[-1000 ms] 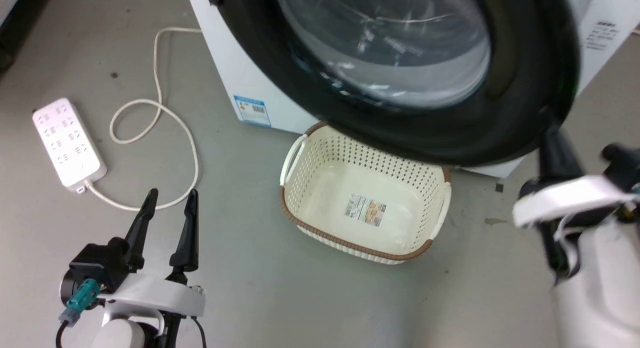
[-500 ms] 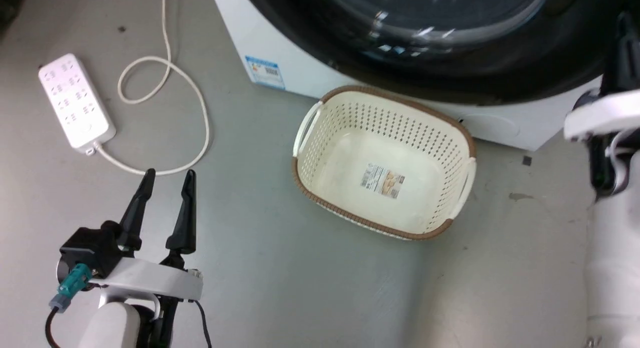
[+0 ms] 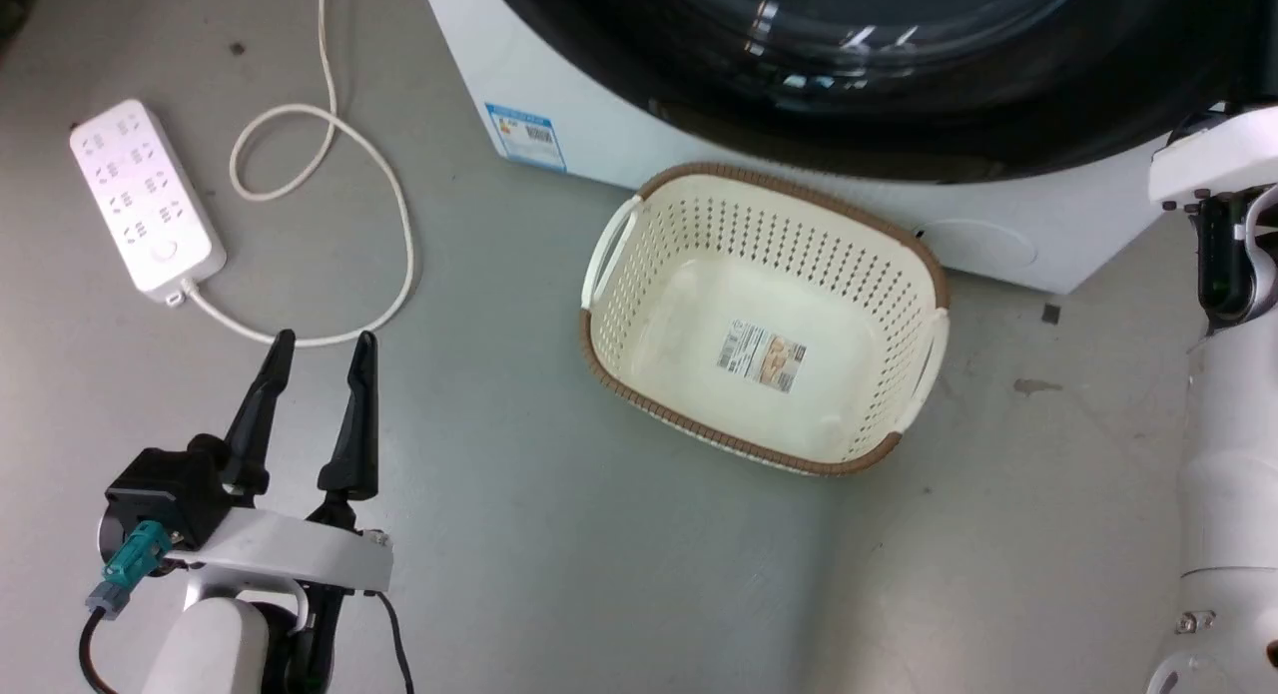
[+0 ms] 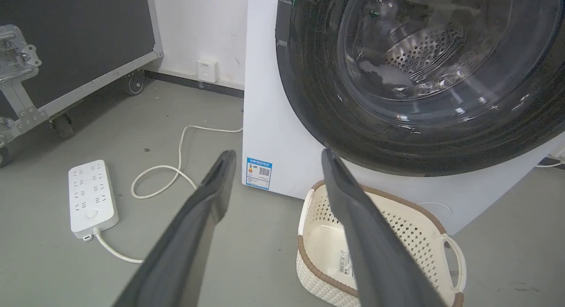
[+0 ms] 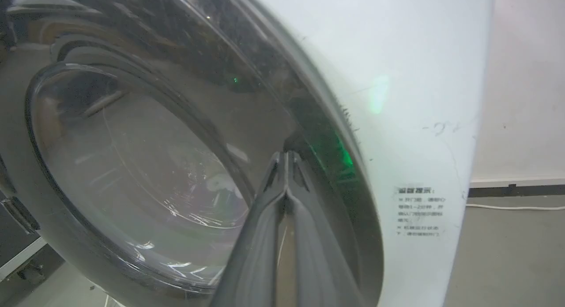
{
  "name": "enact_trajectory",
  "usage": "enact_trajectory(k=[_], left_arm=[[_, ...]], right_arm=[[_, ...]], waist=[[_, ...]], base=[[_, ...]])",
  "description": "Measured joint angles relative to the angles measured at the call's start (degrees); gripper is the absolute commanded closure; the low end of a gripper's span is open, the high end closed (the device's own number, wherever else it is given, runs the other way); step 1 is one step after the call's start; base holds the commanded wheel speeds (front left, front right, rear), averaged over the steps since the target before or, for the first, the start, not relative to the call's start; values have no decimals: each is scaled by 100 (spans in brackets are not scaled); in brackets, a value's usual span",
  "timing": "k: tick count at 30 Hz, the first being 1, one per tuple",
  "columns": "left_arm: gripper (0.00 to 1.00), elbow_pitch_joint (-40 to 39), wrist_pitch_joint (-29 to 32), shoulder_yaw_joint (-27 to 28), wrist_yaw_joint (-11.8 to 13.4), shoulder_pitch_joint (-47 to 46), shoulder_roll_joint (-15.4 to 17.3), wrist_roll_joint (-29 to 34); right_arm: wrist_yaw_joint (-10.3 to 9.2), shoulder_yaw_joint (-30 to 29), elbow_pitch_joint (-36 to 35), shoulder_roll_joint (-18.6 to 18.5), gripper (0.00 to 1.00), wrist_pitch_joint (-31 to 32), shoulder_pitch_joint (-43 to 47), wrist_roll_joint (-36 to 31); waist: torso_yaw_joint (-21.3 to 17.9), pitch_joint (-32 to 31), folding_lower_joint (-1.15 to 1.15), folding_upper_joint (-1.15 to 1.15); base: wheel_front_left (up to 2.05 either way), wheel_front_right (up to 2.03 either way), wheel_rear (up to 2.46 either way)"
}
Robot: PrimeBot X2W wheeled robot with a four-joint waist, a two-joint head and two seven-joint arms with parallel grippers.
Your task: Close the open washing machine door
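Head view, with both wrist views. A second earlier the washing machine door (image 3: 899, 145) stood swung out over the basket (image 3: 699, 225); it now lies flat against the front of the washing machine (image 3: 1048, 245), and the basket is uncovered. The head camera has shifted meanwhile, so the floor items sit differently in the frame. Whether the door has latched cannot be told.

The right gripper (image 5: 286, 156) has its two fingers pressed together with nothing between them, the tips resting on the door's glossy black ring (image 5: 265, 90) close to the white front (image 5: 419, 99). The left gripper (image 3: 324, 337) hangs low at the left, fingers spread wide and empty (image 4: 278, 153), well apart from the door (image 4: 309, 99).

The surface is a smooth grey floor (image 3: 559, 534). On it lie a white power strip (image 3: 145, 200) with a looped cord (image 3: 399, 235), and the cream perforated basket just before the machine. A blue label (image 3: 525, 135) marks the machine's lower corner. Behind stand a white wall (image 4: 198, 24) with a socket (image 4: 207, 69) and a dark wheeled case (image 4: 75, 42).
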Motion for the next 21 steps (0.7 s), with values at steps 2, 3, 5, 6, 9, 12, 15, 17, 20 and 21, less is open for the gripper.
enact_trajectory(k=[2,3,5,6,9,12,15,17,20,21], left_arm=[[0,4,0,40,0,4,-18,59],[0,4,0,63,1,10,-29,90],[0,2,0,115,10,49,-52,121],[0,2,0,148,15,80,-57,145],[0,-10,0,237,70,232,-96,200],[0,-40,0,275,145,404,-131,263],[0,-81,0,292,220,551,-154,315],[0,-115,0,281,266,638,-168,349],[0,-168,3,234,320,752,-189,413],[0,-174,10,221,335,777,-199,432]], right_arm=[[0,122,-152,1,100,-22,66,133],[0,191,-263,-1,100,-23,146,225],[-1,370,-522,-4,100,-24,437,434],[-1,448,-648,-4,100,-25,634,545],[-1,694,-982,-7,100,-23,1228,821],[-1,921,-1317,-5,100,-23,1798,1003],[-1,1068,-1648,-10,100,-24,2369,1116],[-1,1199,-1869,-13,100,-24,2765,1121],[-1,1380,-2194,-12,100,-24,3329,1098],[-1,1444,-2308,-12,100,-25,3511,1087]], waist=[[-45,-108,0,0],[-73,-174,0,0],[-150,-325,-1,0],[-198,-407,-1,0],[-367,-663,-1,0],[-569,-936,-2,0],[-791,-1196,-2,0],[-934,-1361,-2,0],[-1130,-1589,-2,0],[-1189,-1661,-2,0]], base=[[0,0,0],[0,0,0],[0,0,0],[0,0,0],[0,0,0],[0,0,0],[0,0,0],[0,0,0],[0,0,0],[0,0,0]])
